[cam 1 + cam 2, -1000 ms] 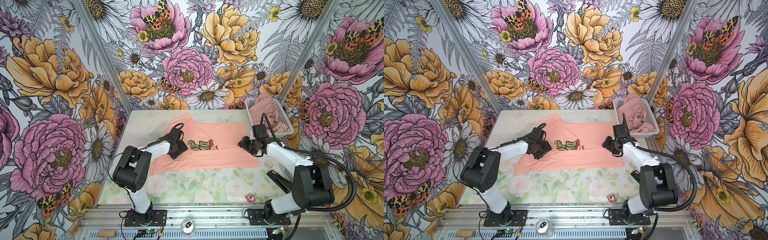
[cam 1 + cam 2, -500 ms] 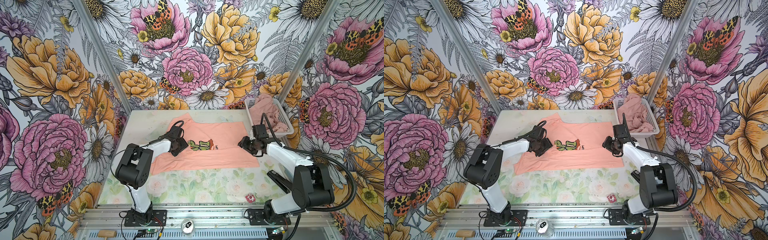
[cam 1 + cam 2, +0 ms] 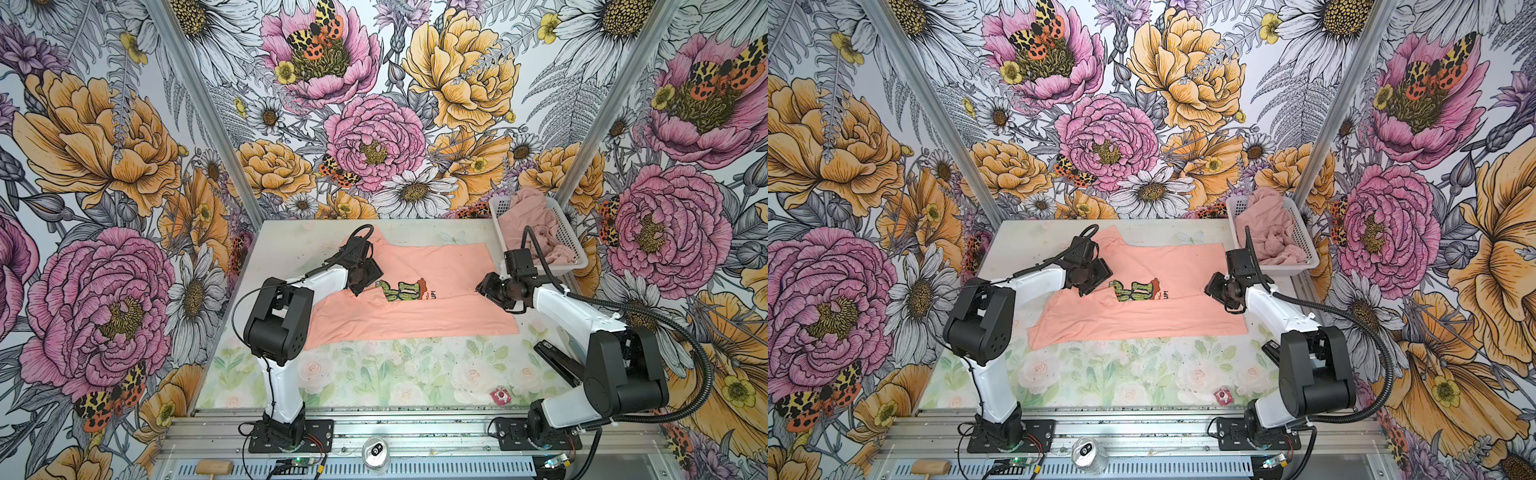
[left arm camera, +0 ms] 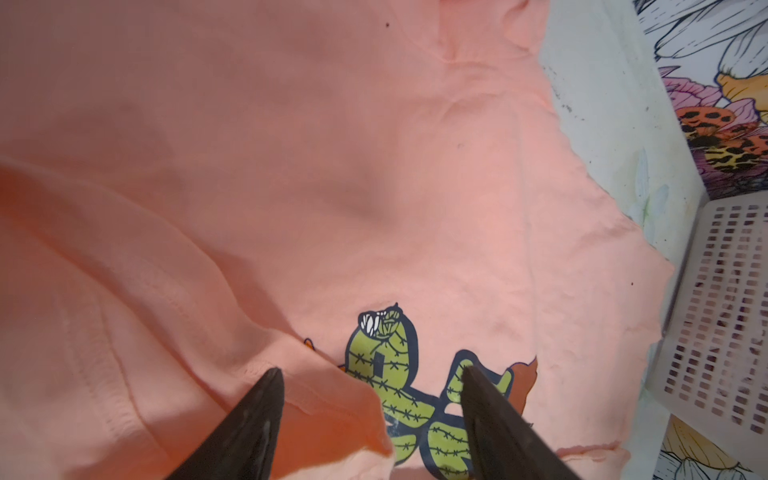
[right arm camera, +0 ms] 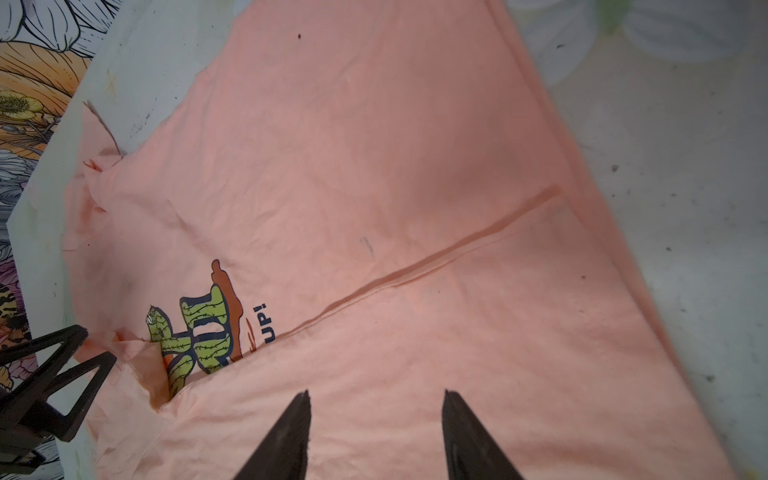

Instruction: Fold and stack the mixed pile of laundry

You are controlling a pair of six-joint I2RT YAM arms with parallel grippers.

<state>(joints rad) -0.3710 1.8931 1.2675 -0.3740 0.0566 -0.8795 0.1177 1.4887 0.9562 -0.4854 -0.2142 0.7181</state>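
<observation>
Peach-orange T-shirt (image 3: 436, 266) spread across the surface (image 3: 374, 374), near flap overlapping the cactus graphic (image 3: 401, 289), left pincer (image 4: 370, 374) apart beside that graphic, right pincer (image 5: 376, 395) apart above the shirt's right side, dusty-pink garment (image 3: 528, 224) heaped in the white basket (image 3: 500, 204).

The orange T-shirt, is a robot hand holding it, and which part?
Nothing is held. The left hand and the right hand both stand open over the T-shirt, with no cloth pinched in either.

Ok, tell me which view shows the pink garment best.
Both top views: the pink garment lies heaped in the open basket. The left wrist view shows only the basket's wall; the right wrist view misses it.
</observation>
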